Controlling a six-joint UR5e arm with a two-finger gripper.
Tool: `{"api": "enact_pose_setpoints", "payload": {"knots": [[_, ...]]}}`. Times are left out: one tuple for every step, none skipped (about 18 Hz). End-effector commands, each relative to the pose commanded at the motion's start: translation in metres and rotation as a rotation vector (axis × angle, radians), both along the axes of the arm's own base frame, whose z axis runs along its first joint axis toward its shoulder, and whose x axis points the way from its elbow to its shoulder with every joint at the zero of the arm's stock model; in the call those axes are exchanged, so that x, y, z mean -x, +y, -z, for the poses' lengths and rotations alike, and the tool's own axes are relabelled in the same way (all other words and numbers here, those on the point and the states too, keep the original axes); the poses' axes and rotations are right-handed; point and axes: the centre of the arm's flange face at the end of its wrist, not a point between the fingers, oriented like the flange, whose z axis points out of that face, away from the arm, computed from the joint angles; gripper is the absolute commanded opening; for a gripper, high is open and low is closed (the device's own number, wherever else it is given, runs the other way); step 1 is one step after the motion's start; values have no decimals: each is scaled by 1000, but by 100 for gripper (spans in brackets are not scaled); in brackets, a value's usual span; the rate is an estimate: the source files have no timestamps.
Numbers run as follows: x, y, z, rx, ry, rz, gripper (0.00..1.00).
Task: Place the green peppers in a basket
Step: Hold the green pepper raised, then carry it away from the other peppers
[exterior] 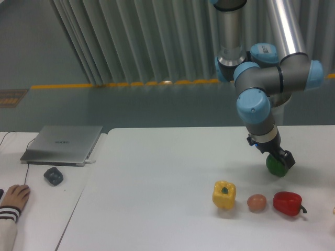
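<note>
The green pepper [274, 167] is dark and glossy and sits at the right side of the white table [157, 183]. My gripper [277, 160] comes down on it at a slant from the upper left. Its dark fingers [287, 159] clasp the pepper's top and hide that part, so the gripper looks shut on the pepper. Whether the pepper touches the table or hangs just above it I cannot tell. No basket is in view.
In a row near the front right lie a yellow bell pepper [224, 194], a small brownish round object [256, 202] and a red bell pepper [288, 203]. A closed laptop [63, 144], a dark mouse [53, 175] and a person's hand [14, 197] are at the left.
</note>
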Motion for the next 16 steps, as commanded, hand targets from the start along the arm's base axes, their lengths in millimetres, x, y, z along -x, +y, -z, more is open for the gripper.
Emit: {"api": "enact_pose_setpoints", "payload": {"knots": [[0,0,2,3,-1,0,100],[1,0,3,7,-2,1,100],[1,0,4,12,2,2,100],[2,-2,4,24,13,6,100],[3,-2,5,31,20,7,100],[3,-3,5,38,25,9,99],[4,-3,5,39,26,10,89],[4,-2,4,39,26,9,80],[4,-3,4,41,26,9,71],[4,-3,4,41,26,11,60],[4,-3,4,43,27,10,51],[5,-3,3,44,30,9,41],[5,-3,1,42,31,9,36],[6,-2,-3,38,35,9,34],[9,-1,-10,30,41,7,34],[13,1,-21,23,47,5,34]]}}
